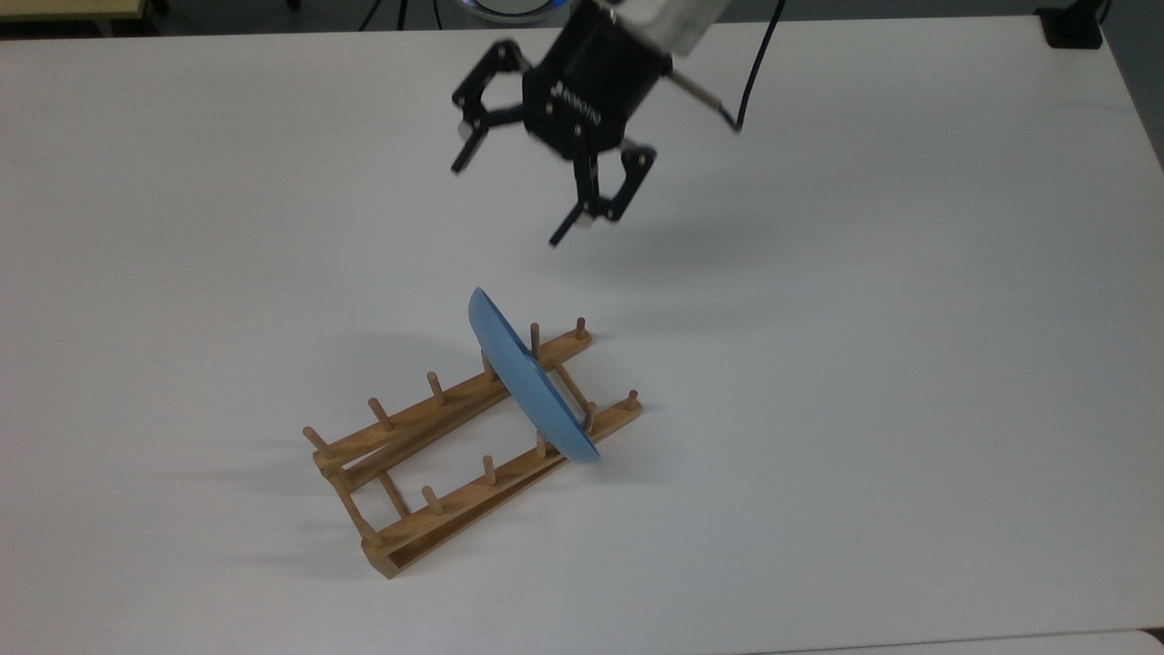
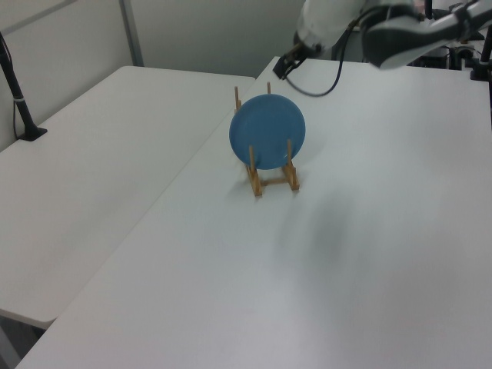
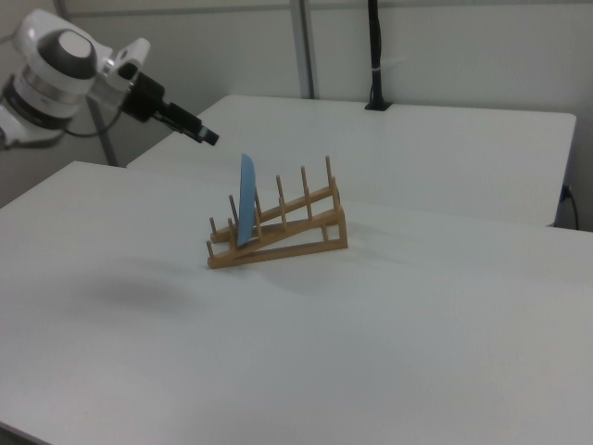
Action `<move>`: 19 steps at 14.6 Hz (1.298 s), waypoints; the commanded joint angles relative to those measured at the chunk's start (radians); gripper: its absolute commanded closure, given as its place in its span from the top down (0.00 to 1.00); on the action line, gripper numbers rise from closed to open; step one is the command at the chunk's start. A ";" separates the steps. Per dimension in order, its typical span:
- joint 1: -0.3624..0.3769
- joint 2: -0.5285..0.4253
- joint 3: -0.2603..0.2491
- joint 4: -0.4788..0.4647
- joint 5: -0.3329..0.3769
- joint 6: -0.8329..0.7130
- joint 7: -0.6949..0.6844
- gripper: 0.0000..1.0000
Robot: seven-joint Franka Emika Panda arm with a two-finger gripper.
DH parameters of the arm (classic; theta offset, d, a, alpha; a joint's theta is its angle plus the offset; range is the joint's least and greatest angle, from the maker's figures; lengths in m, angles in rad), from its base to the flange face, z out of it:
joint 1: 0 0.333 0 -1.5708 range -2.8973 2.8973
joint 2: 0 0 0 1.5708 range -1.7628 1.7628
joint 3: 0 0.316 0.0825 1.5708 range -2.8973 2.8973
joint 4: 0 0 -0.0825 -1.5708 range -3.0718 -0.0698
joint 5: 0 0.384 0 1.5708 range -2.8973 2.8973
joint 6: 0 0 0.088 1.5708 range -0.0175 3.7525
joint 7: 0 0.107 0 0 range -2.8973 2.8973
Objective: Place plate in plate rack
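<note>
The light-blue plate (image 1: 527, 377) stands on edge in the wooden plate rack (image 1: 414, 423), slotted between pegs near the rack's end on the top view's right, and nothing holds it. My gripper (image 1: 507, 205) hangs open and empty above the table, up and away from the plate's top rim. In the left view the plate (image 2: 267, 132) faces the camera, upright in the rack (image 2: 273, 182), with the gripper (image 2: 283, 68) above and behind it. In the right view the plate (image 3: 247, 199) shows edge-on in the rack (image 3: 296, 230), and the gripper (image 3: 206, 136) is up to its left.
The rack sits on a wide white table (image 1: 864, 364). A black block (image 1: 1073, 27) stands at the table's far right corner in the top view. A second white table (image 2: 92, 154) with a black clamped post (image 2: 19, 100) adjoins on the left view's left.
</note>
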 commanded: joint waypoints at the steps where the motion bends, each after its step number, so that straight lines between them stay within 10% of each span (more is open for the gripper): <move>1: 0.003 -0.081 -0.013 0.003 0.266 -0.135 -0.130 1.00; 9: -0.080 -0.236 -0.179 0.010 0.833 -0.345 -0.472 1.00; 19: -0.075 -0.270 -0.314 -0.020 0.885 -0.312 -1.121 1.00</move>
